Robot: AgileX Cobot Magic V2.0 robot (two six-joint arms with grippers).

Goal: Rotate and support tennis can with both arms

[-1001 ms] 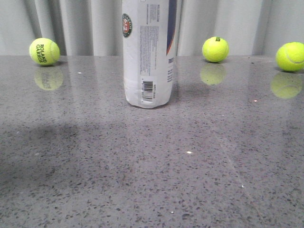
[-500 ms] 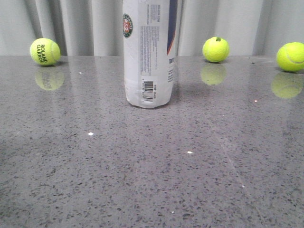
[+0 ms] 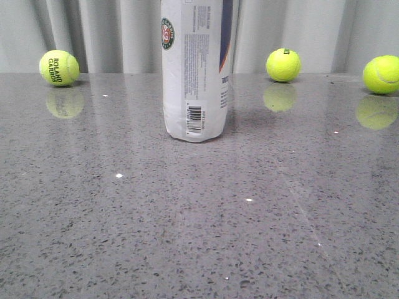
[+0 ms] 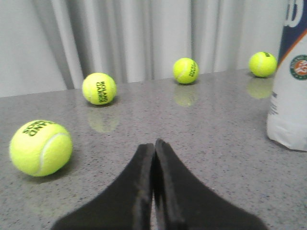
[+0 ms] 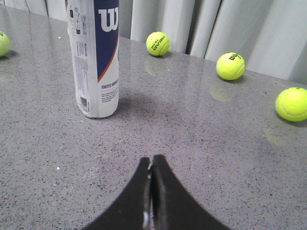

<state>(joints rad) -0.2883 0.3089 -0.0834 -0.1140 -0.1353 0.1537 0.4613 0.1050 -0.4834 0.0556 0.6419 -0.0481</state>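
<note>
Tennis can (image 3: pixel 196 68) stands upright, well apart from both arms' pressed-together fingers (image 4: pixel 153 165) (image 5: pixel 151 175).

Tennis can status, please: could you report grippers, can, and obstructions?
Left gripper shut, right gripper shut, both empty. Tennis can upright, untouched. Nothing between grippers and can.

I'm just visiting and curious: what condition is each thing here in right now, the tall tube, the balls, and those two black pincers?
tennis can: upright on the grey table, untouched by either pincer.
left pincer: shut, empty, apart from the can.
right pincer: shut, empty, apart from the can.
tennis balls: loose on the table along the curtain, none touching the can.
</note>
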